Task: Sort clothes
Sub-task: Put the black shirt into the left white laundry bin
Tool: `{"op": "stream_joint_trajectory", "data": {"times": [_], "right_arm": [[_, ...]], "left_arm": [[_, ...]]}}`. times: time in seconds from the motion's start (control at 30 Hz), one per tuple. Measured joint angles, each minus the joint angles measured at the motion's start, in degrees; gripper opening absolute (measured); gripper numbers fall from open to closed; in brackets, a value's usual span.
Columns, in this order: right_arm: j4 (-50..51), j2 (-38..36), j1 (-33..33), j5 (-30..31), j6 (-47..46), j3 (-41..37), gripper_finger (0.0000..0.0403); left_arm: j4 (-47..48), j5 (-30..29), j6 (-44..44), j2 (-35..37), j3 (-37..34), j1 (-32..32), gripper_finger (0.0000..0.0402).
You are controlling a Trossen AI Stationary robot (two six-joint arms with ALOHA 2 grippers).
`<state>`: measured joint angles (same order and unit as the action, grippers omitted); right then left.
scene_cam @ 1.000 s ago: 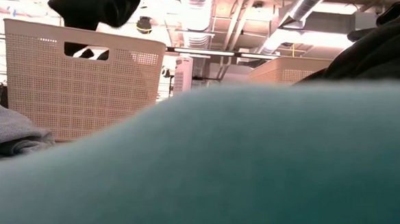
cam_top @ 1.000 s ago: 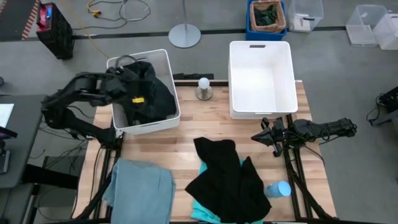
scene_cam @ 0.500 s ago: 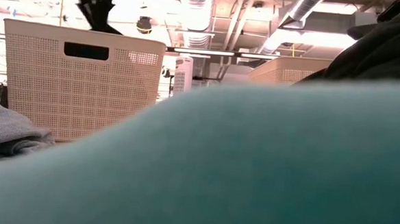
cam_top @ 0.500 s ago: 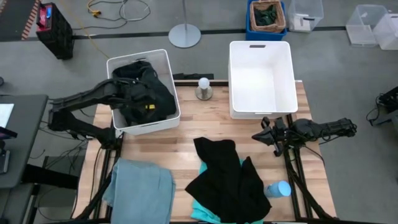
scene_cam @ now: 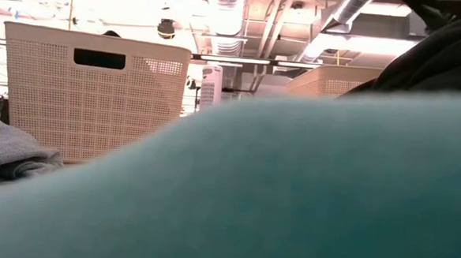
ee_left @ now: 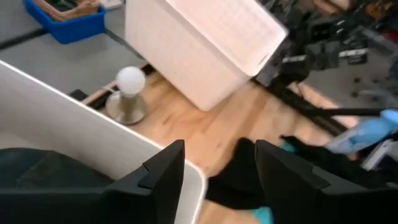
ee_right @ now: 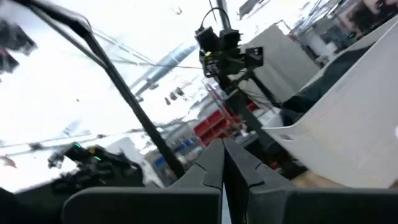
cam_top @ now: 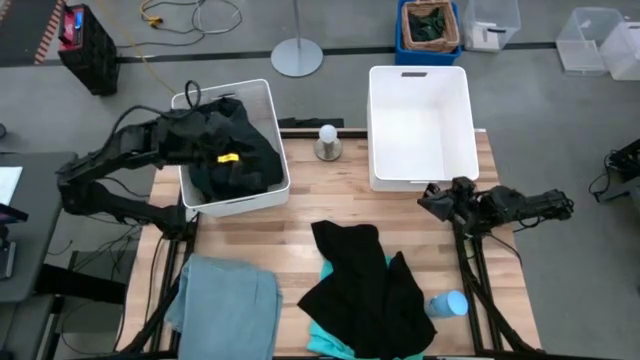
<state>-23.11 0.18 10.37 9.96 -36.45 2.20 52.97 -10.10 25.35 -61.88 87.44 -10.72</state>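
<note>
A dark teal-green garment (cam_top: pixel 235 160) lies in the left white bin (cam_top: pixel 275 110); it also shows in the left wrist view (ee_left: pixel 50 174). My left gripper (cam_top: pixel 205 140) is open and empty over that bin (ee_left: pixel 214 180). A black garment (cam_top: pixel 365 280) lies spread on the table's near middle, on top of a bright turquoise one (cam_top: pixel 325 342). A grey-blue garment (cam_top: pixel 225 305) lies at the near left. My right gripper (cam_top: pixel 432 200) is shut and empty beside the near right corner of the right white bin (cam_top: pixel 420 120); its shut fingers show in the right wrist view (ee_right: pixel 224 168).
A white bulb on a round stand (cam_top: pixel 327 142) stands between the two bins. A blue cylinder (cam_top: pixel 448 303) lies at the near right. A blue crate with dark cloth (cam_top: pixel 430 28) sits on the floor beyond the table. In the low view, turquoise cloth (scene_cam: pixel 290 195) fills the foreground.
My left gripper held the dark teal-green garment above the left bin, let it go, and has moved toward the table's right and near edges. The garment has fallen into the bin. My right gripper has shifted a little toward the table's right and far edges.
</note>
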Motion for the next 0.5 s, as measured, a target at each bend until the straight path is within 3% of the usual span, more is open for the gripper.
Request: {"op": "stream_joint_trajectory", "data": {"times": [0.23, 0.5], "right_arm": [[-2.96, 4.70, 0.00, 0.02, -3.50, 3.82, 0.0024], [-4.69, 19.04, 0.00, -0.46, 11.66, 18.74, 0.0024]], "left_arm": [[-0.64, -0.45, -0.36, -0.11, -0.17, 3.58, 0.0181], [-1.68, -2.17, -3.50, -0.09, -0.17, 6.14, 0.0180]]}}
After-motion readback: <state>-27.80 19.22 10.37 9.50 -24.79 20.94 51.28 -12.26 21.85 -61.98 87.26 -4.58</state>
